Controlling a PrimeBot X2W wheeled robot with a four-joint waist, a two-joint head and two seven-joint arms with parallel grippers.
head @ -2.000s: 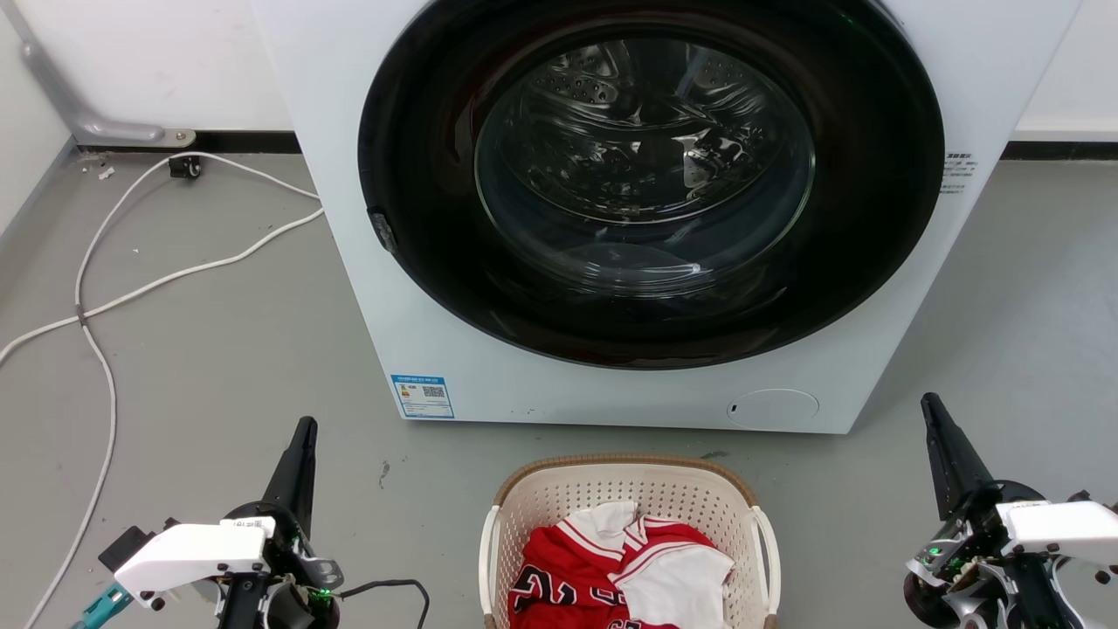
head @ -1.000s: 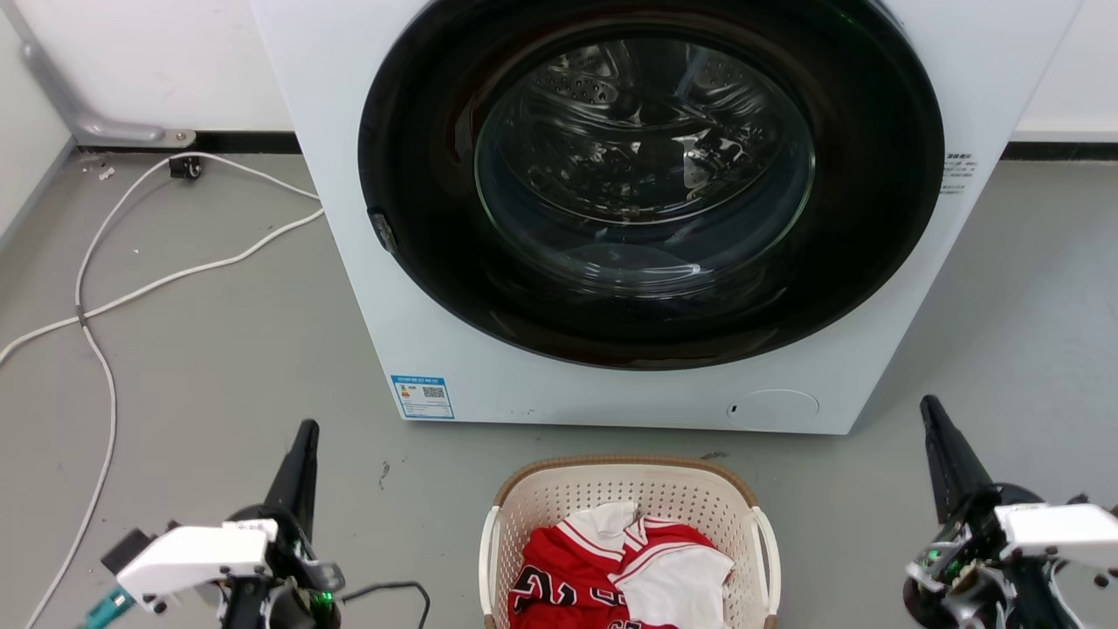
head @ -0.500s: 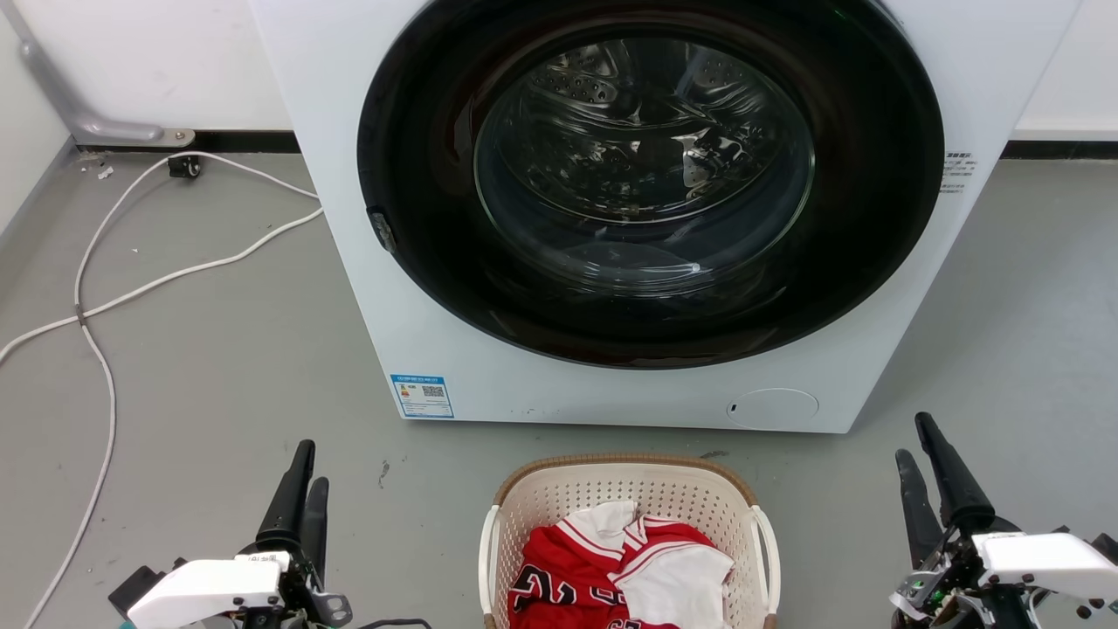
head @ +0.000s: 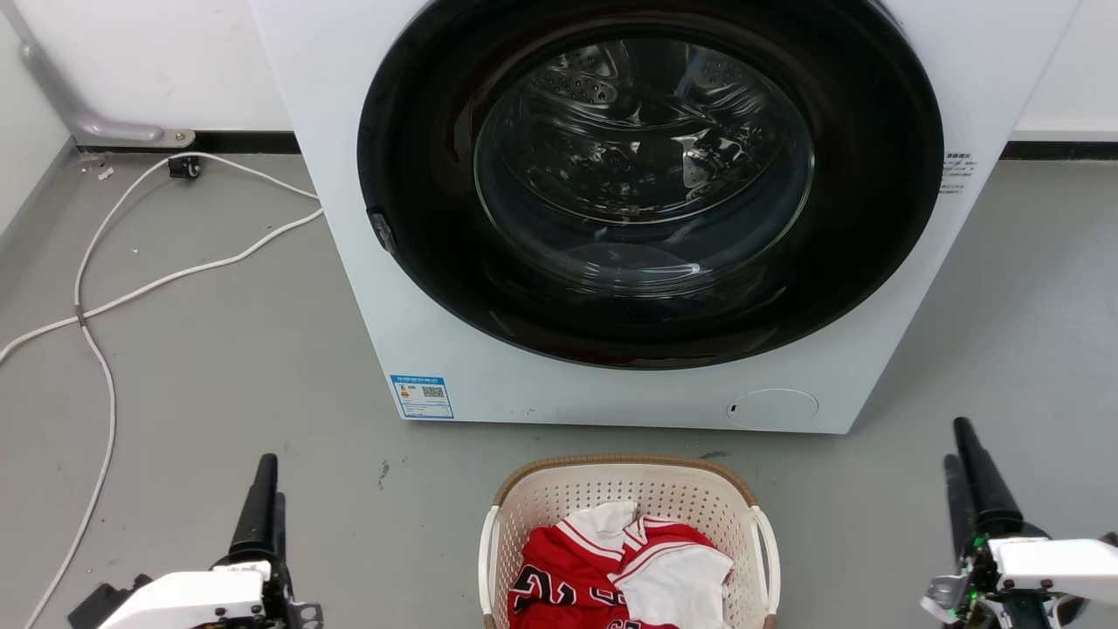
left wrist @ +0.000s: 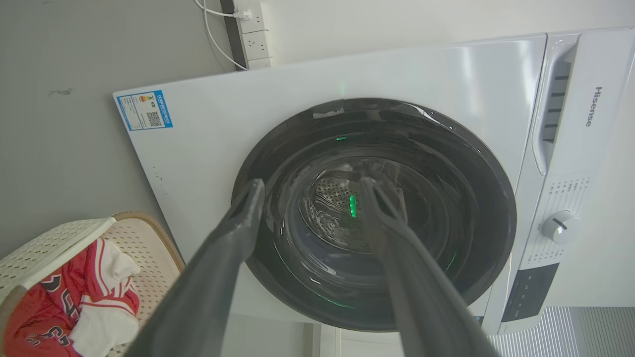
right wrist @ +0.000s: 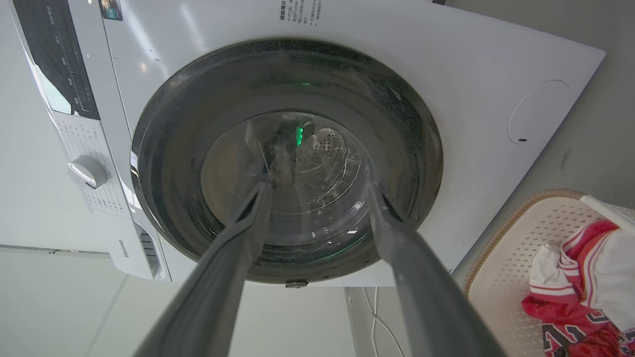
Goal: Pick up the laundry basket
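Washing machine (head: 611,218): white, with a round dark door, standing on the grey floor (head: 218,367). Laundry basket (head: 624,459): on the floor just in front of the machine's base, not touching it, with a red-and-white jersey (head: 594,568) inside. A white cable (head: 105,288) trails across the floor to the left.

The basket lies between the two grippers, untouched. Left gripper (head: 269,489) is off the basket's left side, well apart from its handle. Right gripper (head: 958,454) is off the right side, farther out. Both arms are raised, with fingers pointing at the machine. In the wrist views each gripper's fingers are spread apart and hold nothing.
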